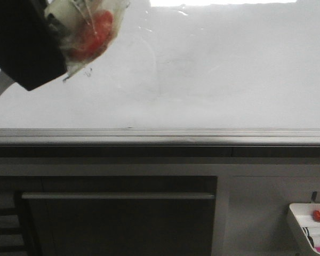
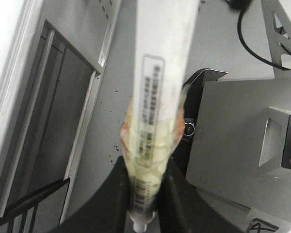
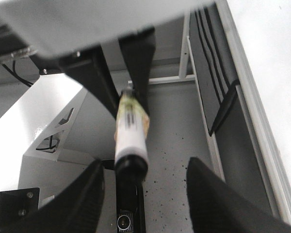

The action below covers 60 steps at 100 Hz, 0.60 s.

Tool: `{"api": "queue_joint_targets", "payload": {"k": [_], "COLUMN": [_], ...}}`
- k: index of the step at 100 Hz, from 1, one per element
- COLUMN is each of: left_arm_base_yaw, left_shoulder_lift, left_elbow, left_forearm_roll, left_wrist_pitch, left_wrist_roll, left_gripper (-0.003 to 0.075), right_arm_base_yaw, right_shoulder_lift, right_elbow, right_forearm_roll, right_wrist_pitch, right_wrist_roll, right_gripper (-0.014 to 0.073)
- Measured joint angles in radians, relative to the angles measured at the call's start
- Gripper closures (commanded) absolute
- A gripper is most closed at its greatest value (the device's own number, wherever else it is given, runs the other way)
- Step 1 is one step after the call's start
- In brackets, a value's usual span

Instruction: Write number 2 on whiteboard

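Gripping one white marker (image 2: 157, 92), left gripper (image 1: 69, 37) sits at the whiteboard (image 1: 229, 74) upper left; board glossy, faintly smeared, one grey rail (image 1: 160, 136) below. Right gripper (image 3: 143, 194) fingers apart, holding nothing.

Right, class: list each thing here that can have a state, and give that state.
left gripper: shut on the marker
right gripper: open, holding nothing
whiteboard: faintly smeared, no 2 visible on it
marker tray: holding markers
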Motion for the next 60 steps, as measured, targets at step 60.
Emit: {"api": "queue_joint_targets", "payload": {"k": [60], "left_arm_base_yaw": [0.0], "left_shoulder_lift": [0.0], "left_elbow": [0.0], "left_forearm_roll": [-0.002], "left_wrist_pitch": [-0.011], "left_wrist_roll": [0.0], "left_gripper": [0.0738], "right_arm_base_yaw": [0.107], "right_shoulder_lift": [0.1], "right_elbow": [-0.055], "right_forearm_roll": [-0.041], "right_wrist_pitch": [-0.008], "right_wrist_roll": [-0.007], "right_gripper": [0.0252]}}
